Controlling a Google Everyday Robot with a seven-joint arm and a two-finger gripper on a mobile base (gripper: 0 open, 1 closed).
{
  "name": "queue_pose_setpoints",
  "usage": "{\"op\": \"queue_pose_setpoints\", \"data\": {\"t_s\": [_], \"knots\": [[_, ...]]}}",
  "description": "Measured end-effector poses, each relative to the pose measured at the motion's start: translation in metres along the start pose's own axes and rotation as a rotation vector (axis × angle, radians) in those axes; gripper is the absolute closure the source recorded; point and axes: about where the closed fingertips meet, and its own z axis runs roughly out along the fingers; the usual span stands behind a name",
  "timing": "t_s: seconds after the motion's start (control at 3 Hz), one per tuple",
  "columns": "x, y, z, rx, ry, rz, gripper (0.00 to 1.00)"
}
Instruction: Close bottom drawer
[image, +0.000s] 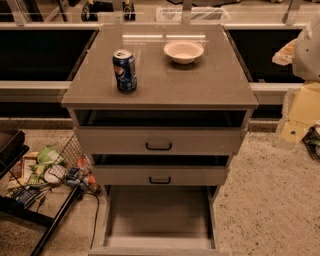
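The grey-beige cabinet stands in the middle of the camera view with all three drawers pulled out. The bottom drawer is pulled out farthest, towards me. Its shallow tray is empty, and its front panel lies at the lower edge of the view, with the handle out of sight. The middle drawer and the top drawer are each open a little, and their black handles show. My gripper is partly in view. A pale rounded shape at the right edge may be part of my arm.
A blue soda can and a white bowl stand on the cabinet top. A wire basket with snack packets and a black stand leg lie on the floor at the left. My gripper's yellowish fingers are at the right.
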Motion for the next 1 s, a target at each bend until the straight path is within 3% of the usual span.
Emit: {"op": "queue_pose_setpoints", "data": {"t_s": [0.33, 0.67, 1.0], "knots": [[-0.001, -0.002, -0.005, 0.023, 0.004, -0.003, 0.00], [0.009, 0.018, 0.024, 0.030, 0.000, 0.013, 0.02], [0.019, 0.049, 0.069, 0.021, -0.026, 0.031, 0.23]]}}
